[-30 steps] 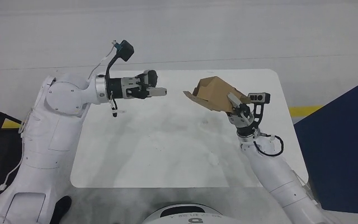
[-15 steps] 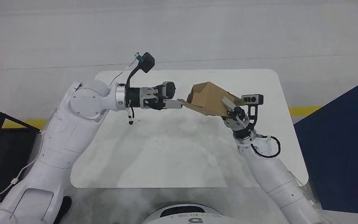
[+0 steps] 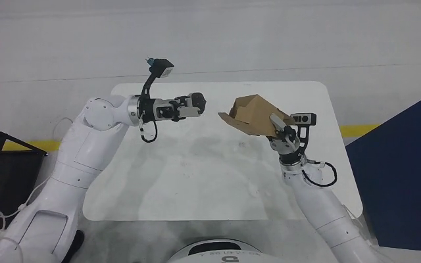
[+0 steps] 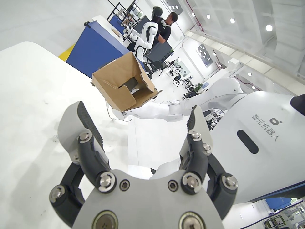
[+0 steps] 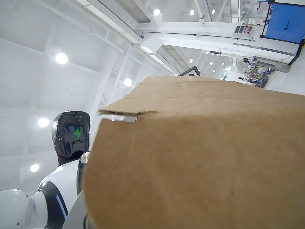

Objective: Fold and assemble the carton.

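Observation:
A brown carton (image 3: 252, 112) hangs above the right half of the white table (image 3: 191, 177), tilted with its open end toward the left arm. My right gripper (image 3: 279, 126) is shut on the carton's right side from below. In the right wrist view the carton (image 5: 190, 156) covers the fingers. My left gripper (image 3: 199, 105) hovers a short way left of the carton, apart from it. In the left wrist view the left gripper (image 4: 139, 117) is open and holds nothing, and the carton (image 4: 124, 84) shows its open mouth with inner flaps folded partly in.
A blue panel (image 3: 395, 171) stands off the table's right edge. A yellow floor line (image 3: 358, 129) runs behind it. The table surface bears faint smudges.
Half a second ago the left gripper touched the carton's left flap; it has since drawn back left and stands apart. The carton shifted slightly right in the right gripper.

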`<state>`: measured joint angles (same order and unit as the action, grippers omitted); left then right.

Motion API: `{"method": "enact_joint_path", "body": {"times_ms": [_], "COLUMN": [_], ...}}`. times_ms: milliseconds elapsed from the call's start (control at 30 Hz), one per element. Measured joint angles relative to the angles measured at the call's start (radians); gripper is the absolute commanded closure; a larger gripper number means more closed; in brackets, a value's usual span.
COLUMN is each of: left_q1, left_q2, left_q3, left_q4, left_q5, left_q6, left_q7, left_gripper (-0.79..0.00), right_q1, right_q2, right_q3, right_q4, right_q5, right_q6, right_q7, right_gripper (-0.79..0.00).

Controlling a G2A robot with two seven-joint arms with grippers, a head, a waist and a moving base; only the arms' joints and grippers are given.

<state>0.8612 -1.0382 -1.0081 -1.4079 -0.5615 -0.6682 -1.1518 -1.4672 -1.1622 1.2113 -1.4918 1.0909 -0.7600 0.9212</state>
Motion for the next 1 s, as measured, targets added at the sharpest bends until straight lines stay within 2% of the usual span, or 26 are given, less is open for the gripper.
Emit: {"method": "enact_joint_path", "body": {"times_ms": [200, 267, 433, 467, 533, 567, 633, 833, 1000], "left_q1": [0.003, 0.033, 0.079, 0.081, 0.075, 0.068, 0.043, 0.008, 0.009], "left_q2": [0.0, -0.003, 0.017, 0.023, 0.037, 0.043, 0.056, 0.086, 0.085], "left_q3": [0.001, 0.002, -0.026, -0.025, -0.012, -0.002, 0.02, 0.055, 0.055], "left_q4": [-0.004, -0.043, -0.176, -0.191, -0.204, -0.201, -0.17, -0.013, -0.022], "left_q5": [0.001, -0.038, -0.088, -0.097, -0.109, -0.105, -0.089, -0.122, -0.121], "left_q6": [0.0, -0.016, -0.102, -0.11, -0.117, -0.112, -0.11, -0.199, -0.198], "left_q7": [0.003, 0.022, 0.1, 0.109, 0.116, 0.111, 0.109, 0.198, 0.197], "left_gripper": [-0.785, -0.785, -0.785, -0.708, -0.705, -0.714, -0.785, -0.785, -0.785], "right_q1": [0.0, -0.001, 0.001, 0.003, 0.012, 0.015, 0.019, 0.015, 0.015], "right_q2": [0.0, 0.0, 0.002, 0.003, 0.002, 0.002, -0.001, -0.006, -0.006], "right_q3": [0.0, -0.001, 0.007, 0.009, 0.011, 0.011, 0.009, 0.016, 0.016], "right_q4": [0.0, -0.004, -0.015, -0.012, -0.005, -0.004, -0.004, -0.01, -0.01], "right_q5": [0.0, -0.003, 0.001, 0.004, 0.012, 0.017, 0.033, 0.068, 0.067], "right_q6": [0.0, 0.014, 0.192, 0.222, 0.285, 0.304, 0.338, 0.368, 0.368], "right_q7": [0.0, -0.012, -0.041, -0.041, -0.049, -0.054, -0.061, -0.072, -0.071], "right_gripper": [0.0, 0.0, 0.0, 0.0, 0.0, 0.0, 0.0, 0.0, 0.0]}}
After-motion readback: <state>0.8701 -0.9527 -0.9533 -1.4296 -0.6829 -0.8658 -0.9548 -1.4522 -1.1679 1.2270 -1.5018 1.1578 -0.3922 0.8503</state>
